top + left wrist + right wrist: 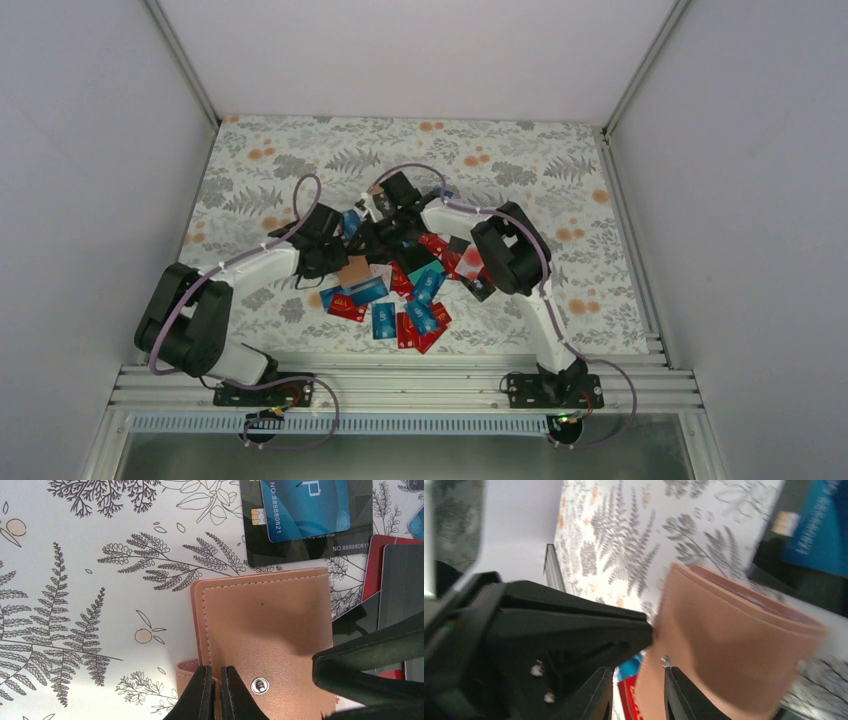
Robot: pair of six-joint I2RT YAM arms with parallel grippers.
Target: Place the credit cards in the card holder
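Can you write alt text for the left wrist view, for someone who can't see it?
A tan card holder fills the middle against a fern-printed tablecloth, its near edge pinched by the left gripper. A blue card overlaps a black card beyond it; the right gripper intrudes at lower right.

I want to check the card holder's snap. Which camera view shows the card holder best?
The left wrist view: the card holder lies sharp and face-on, stitching and snap visible. Top external shows only a small tan patch; right wrist shows it close but blurred and tilted.
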